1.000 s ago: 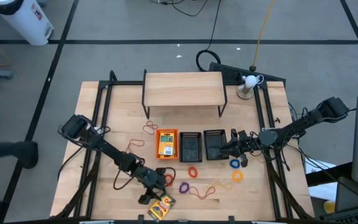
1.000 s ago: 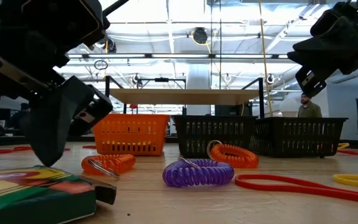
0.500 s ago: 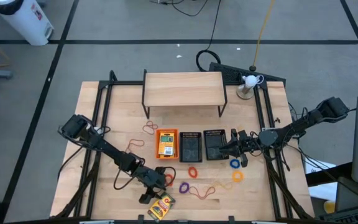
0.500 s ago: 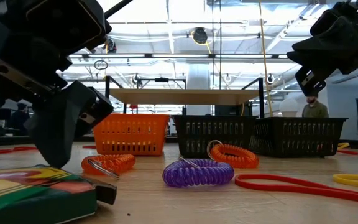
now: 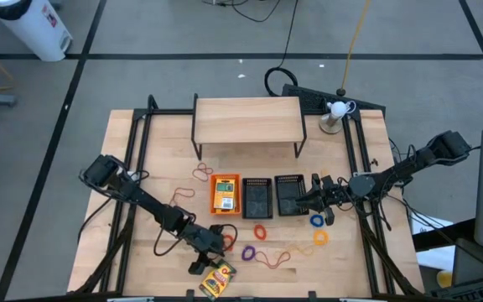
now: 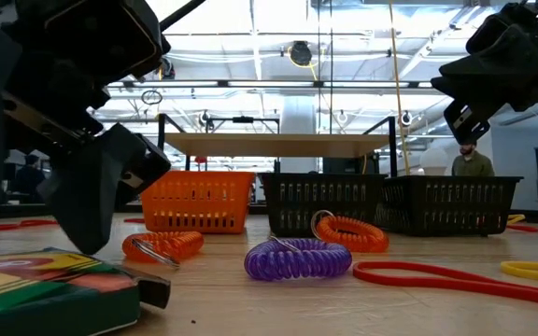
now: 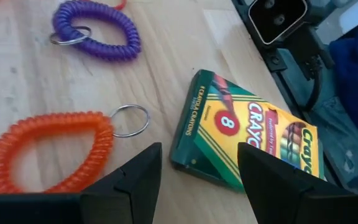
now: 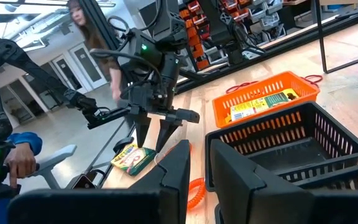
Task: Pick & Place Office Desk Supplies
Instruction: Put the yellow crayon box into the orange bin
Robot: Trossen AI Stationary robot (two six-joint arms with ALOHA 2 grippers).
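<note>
My left gripper (image 7: 197,171) hangs spread over the flat green-and-yellow crayon box (image 5: 217,278) at the desk's front edge. The orange mesh tray (image 5: 225,195) mid-desk holds another box; my right gripper (image 8: 198,165) is nearly closed, empty.

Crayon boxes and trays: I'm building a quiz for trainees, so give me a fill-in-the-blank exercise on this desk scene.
1. The left gripper hovers with open fingers above a crayon box lying on the ____.
2. Another crayon box lies inside the ____ tray.
3. The coil beside that first box, bearing a key ring, is ____.
4. The right gripper hangs over a ____ mesh tray.

Missing words: table; orange; orange; black
</note>
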